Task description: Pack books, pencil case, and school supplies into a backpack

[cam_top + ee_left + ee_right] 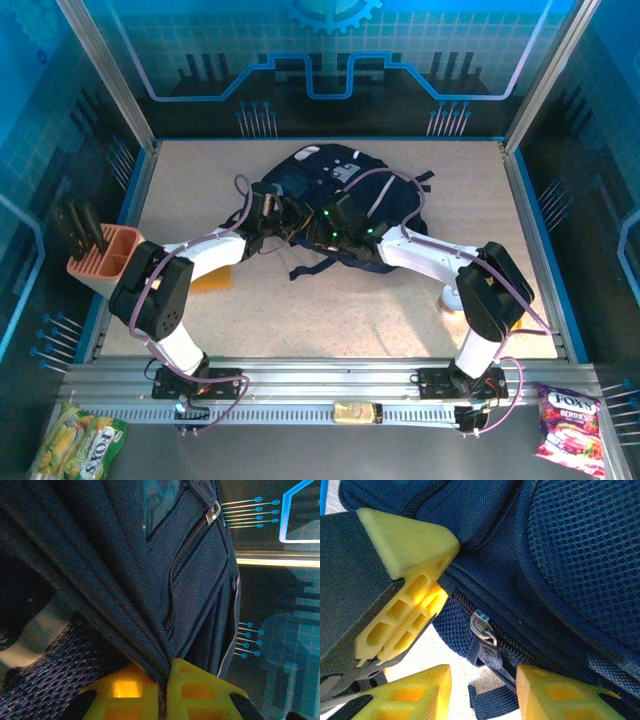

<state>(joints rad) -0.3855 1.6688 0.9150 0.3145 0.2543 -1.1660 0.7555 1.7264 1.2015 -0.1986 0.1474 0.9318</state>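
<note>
The dark navy backpack [335, 180] lies at the back middle of the table. My left gripper [164, 690] is shut on a bunched fold of backpack fabric [200, 580] at its near left side, about [275, 215] in the top view. My right gripper [482, 690] is open just below a metal zipper pull [482, 627] with a dark tab, about [345, 228] from above. The left gripper's yellow fingers [405, 545] pinch the fabric at upper left in the right wrist view. A flat orange-yellow pad [212, 278] lies under the left arm. The books and pencil case are hidden.
A pink rack [100, 255] holding black pieces stands at the left table edge. A small white object [450, 298] sits beside the right arm. Loose backpack straps [310, 265] trail toward the front. Snack packets [570, 430] lie outside the rail.
</note>
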